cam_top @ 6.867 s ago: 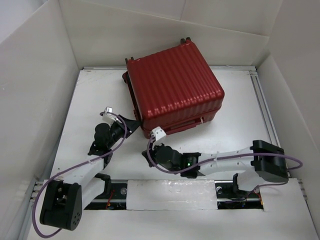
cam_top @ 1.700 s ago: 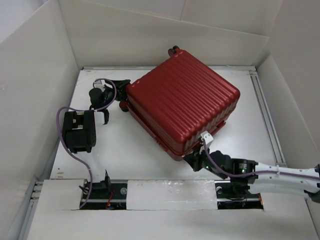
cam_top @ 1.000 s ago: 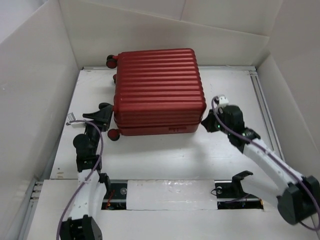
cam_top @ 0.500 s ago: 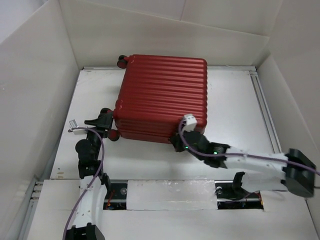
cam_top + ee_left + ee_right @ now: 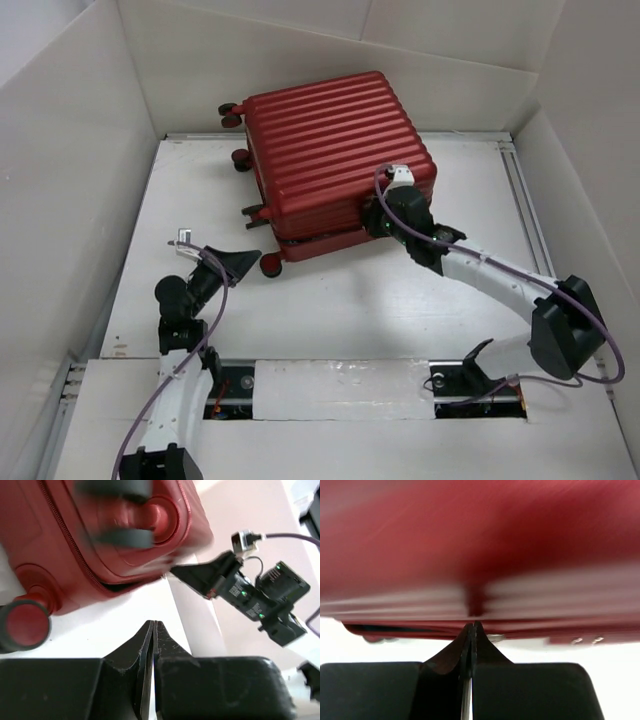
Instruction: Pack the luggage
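red shell: the luggage point(image 5: 335, 150) lay flat and unzipped on the far half of the surface point(image 5: 330, 320), skewed, with its wheels along the left side.
right gripper: the right gripper point(image 5: 471, 627) had its jaws clenched on nothing, with the tips against the near-right side of the case at the seam line. its wrist view was smeared, so the exact contact was hard to read.
left gripper: the left gripper point(image 5: 153, 626) also had its jaws pressed together and empty. it sat well above the surface, just beside the near-left wheel point(image 5: 270, 263) but apart from it.
step in hand: this looked like turning and squaring the unzipped case so that its zipper point(image 5: 65, 535) side faced the near edge, before any opening.
how to do it well: the right tips needed to push low on the side wall, below the ribbed top, so the case slid flat rather than tipping. the left tips were best used as a pivot stop on the shell beside the wheel, not on the wheel itself, which would roll away.
pace: a slow, steady push was called for, since hard plastic on a smooth surface would skate and over-rotate.
risk: closed tips could slip off the rounded corner, or drive the case into the far wall.
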Tool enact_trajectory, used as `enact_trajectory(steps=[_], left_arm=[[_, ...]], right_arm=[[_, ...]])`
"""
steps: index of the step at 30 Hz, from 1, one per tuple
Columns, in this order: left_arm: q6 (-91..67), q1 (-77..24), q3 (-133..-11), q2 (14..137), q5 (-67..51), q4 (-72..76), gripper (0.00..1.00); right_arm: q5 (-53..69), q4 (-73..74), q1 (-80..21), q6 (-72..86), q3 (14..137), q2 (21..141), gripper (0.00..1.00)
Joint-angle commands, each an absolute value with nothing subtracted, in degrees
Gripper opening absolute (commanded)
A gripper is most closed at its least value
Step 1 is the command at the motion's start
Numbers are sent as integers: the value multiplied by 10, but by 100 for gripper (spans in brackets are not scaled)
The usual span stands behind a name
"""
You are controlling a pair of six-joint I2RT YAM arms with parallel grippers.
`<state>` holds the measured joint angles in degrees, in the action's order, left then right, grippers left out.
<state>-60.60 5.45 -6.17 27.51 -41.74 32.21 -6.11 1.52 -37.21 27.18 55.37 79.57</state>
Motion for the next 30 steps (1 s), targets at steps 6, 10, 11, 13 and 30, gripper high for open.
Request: enact_trajectory(steps=[6,10,11,13,30], left_arm=[[-555,54,-113,297,-512,355,0],[-542,54,-135,286,-505,323,0],[-489,54,-153,286,-483,222,0],[-443,54,-189,296,-434,137,22],[-570,84,-207,447,-443,315,99]], right_arm=[[-133,-220,-591,330,491,846,0],[-187,-214,-610,344,417,768,0],[-205,-173,-610,344,394,713,0],[-222,-119,-605,325,388,664,0],[25,17,-313,66,462,689,53]])
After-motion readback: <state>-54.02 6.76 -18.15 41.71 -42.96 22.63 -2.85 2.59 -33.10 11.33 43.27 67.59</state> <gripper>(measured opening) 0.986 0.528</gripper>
